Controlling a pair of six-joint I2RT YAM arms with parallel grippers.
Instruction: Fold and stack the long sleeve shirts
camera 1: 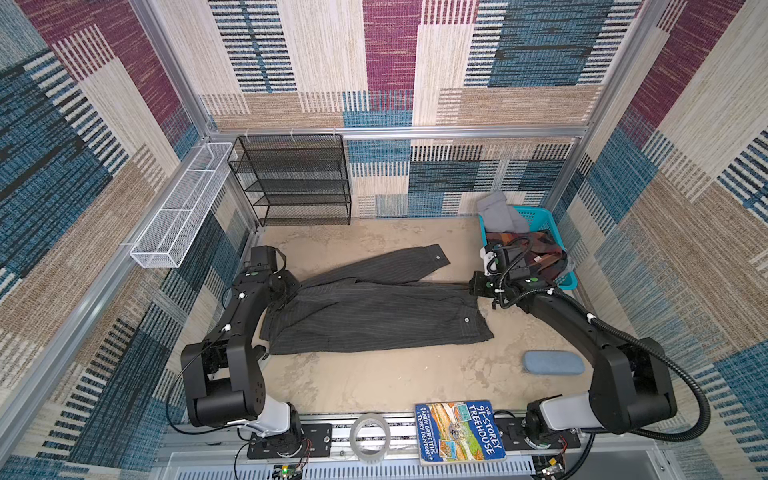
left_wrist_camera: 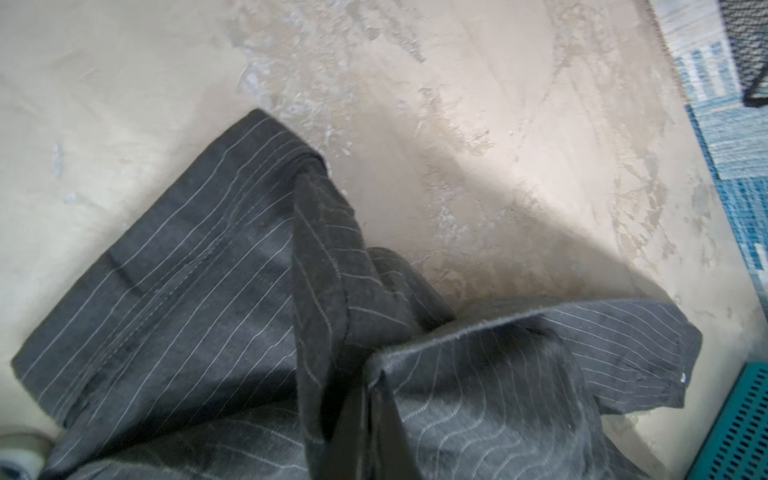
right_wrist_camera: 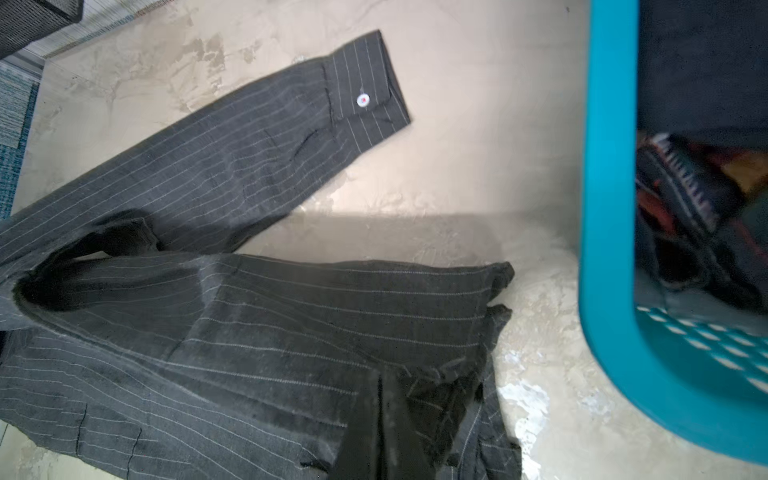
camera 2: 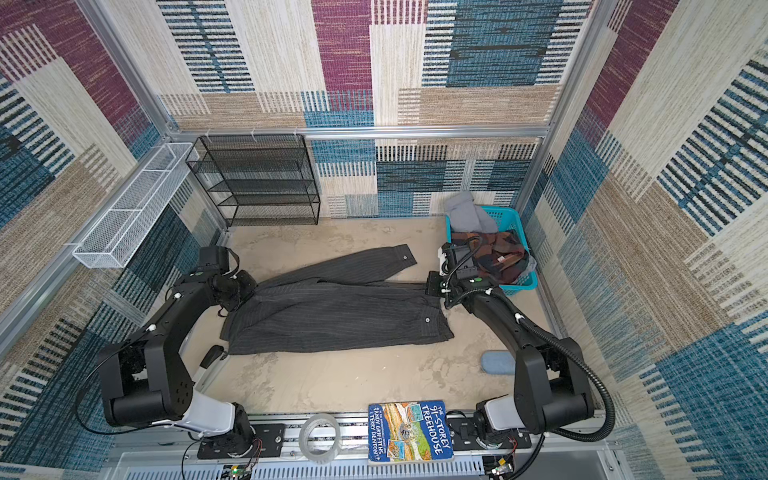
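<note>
1. The grey striped shirt (camera 1: 374, 316) lay in the middle of the worktop (camera 1: 374, 386), stretched from 9 o'clock to 3 o'clock.
2. The left gripper (camera 1: 286, 289) was clenched on the shirt's edge at 9 o'clock.
3. The right gripper (camera 1: 474, 286) was clenched on the shirt's other edge at 3 o'clock.
4. One sleeve (camera 1: 390, 266) lay flat and pointed to 2 o'clock, with its cuff button (camera 1: 437, 257) facing up.
5. The blue basket (camera 1: 536, 216) of clothes (camera 1: 540, 253) sat at 2 o'clock, just beside the right gripper.
6. A book (camera 1: 459, 432) lay at 6 o'clock.
</note>
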